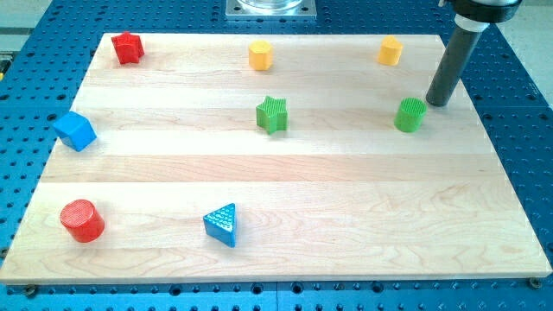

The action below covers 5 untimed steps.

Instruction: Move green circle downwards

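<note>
- A pale wooden board (276, 177) lies on a blue perforated table (527, 104); a metal fitting (270, 9) sits at the view's top edge, beyond the board.
- The arm carries no hand or gripper, so there is nothing spread, pressed together or pinching; it ends in a plain dark rod, and my tip (439, 103) rests on the board near its right edge.
- The green circle (410, 114), the task's thing, stands in the board's right part, roughly level with the green star (271, 114).
- My tip sits just beside the green circle, at about its 2 o'clock. Whether they touch cannot be told; a narrow gap seems to show.
- A yellow block (390, 50), shape unclear, stands at 11 o'clock from the green circle, near the board's top edge and well apart from my tip.
- A second yellow block (260, 55) stands at 12 o'clock from the green star.
- The green star lies at 9 o'clock from the green circle, well apart.
- A red block (127, 47), shape unclear, occupies the board's top left corner.
- A blue cube (74, 130) sits at the left edge.
- A red cylinder (82, 219) stands at the lower left.
- A blue triangle (222, 225) lies at 3 o'clock from the red cylinder, near the bottom edge.
</note>
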Each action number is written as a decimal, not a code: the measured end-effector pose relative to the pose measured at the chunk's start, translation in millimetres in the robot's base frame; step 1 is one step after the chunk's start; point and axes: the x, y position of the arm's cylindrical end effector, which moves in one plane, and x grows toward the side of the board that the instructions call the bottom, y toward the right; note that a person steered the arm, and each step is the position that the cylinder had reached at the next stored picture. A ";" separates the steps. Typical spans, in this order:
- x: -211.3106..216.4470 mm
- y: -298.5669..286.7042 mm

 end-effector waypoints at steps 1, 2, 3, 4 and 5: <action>0.0 -3.4; -0.1 -3.4; -0.2 -3.4; -0.2 -3.4; -0.4 -3.5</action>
